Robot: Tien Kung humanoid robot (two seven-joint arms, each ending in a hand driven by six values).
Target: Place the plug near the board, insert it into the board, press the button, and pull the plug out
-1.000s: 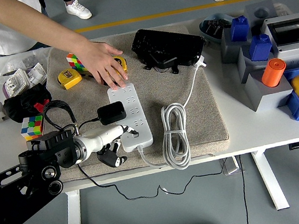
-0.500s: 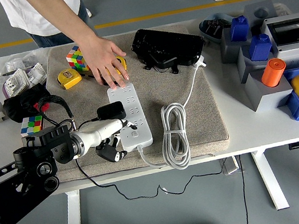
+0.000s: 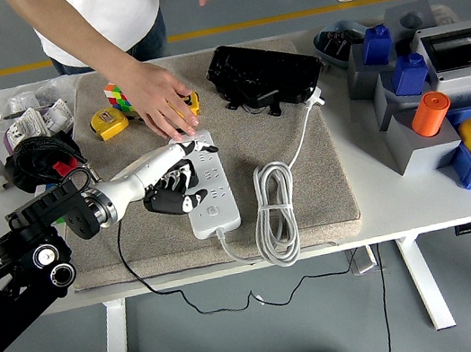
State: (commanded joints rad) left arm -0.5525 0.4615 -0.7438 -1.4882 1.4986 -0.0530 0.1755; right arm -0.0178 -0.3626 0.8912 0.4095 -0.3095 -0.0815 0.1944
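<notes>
The left hand [image 3: 173, 182] is seen over the left edge of the white power strip [image 3: 209, 190], its fingers curled about a black plug [image 3: 168, 194] that is held low, at or just above the strip's sockets; whether the pins are seated cannot be told. The plug is judged to be a light, rigid adapter block with smooth sides, best taken across its flat faces, while its thin black cable [image 3: 121, 251], trailing off the near edge of the worktop [image 3: 422, 198], is likely to tug sideways. The strip itself is judged light enough to slide on the beige mat [image 3: 302, 191], and it is steadied at its far end by a person's hand [image 3: 159, 103]. Right of the strip a coiled white cord [image 3: 276, 214] is lying, well clear of the sockets. Beyond the strip a yellow tape measure [image 3: 105, 121], a colour cube [image 3: 118, 94] and a black case [image 3: 263, 75] are set. The right arm is not seen.
</notes>
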